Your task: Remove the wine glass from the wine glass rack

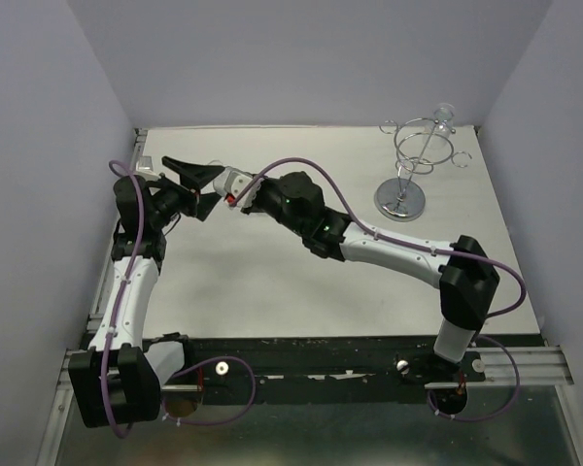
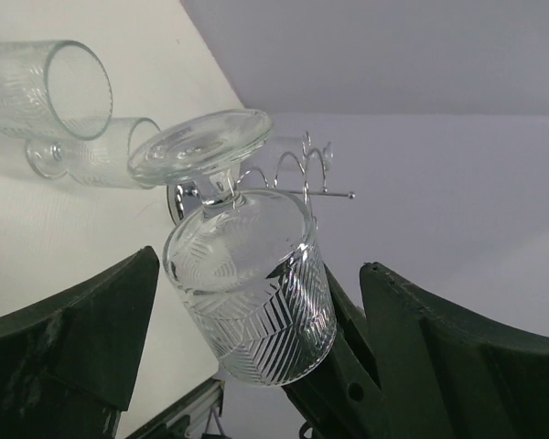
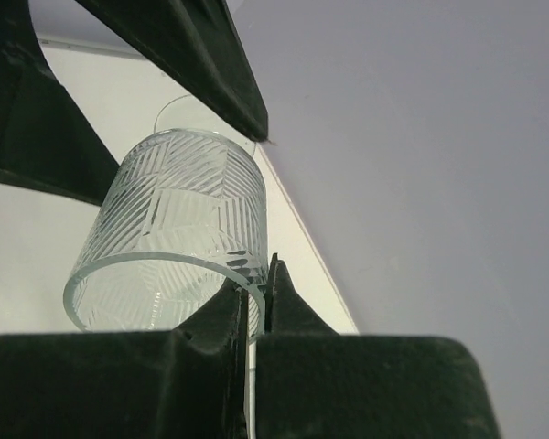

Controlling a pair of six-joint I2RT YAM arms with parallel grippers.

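Note:
The wine glass [image 2: 247, 283] is clear with a cut herringbone pattern and is held tilted in the air, its foot [image 2: 201, 144] pointing away. My right gripper [image 3: 259, 302] is shut on its rim [image 3: 242, 274], one finger inside the bowl and one outside. My left gripper [image 2: 256, 320] is open, with its fingers [image 2: 73, 338] on either side of the bowl and apart from it. In the top view both grippers meet at the back left [image 1: 214, 189]. The chrome wine glass rack [image 1: 413, 160] stands at the back right, away from both grippers.
Two more clear glasses [image 2: 50, 87] stand on the white surface at the upper left of the left wrist view. The rack's hooks [image 2: 297, 169] show behind the held glass. Walls close the table on the left, back and right.

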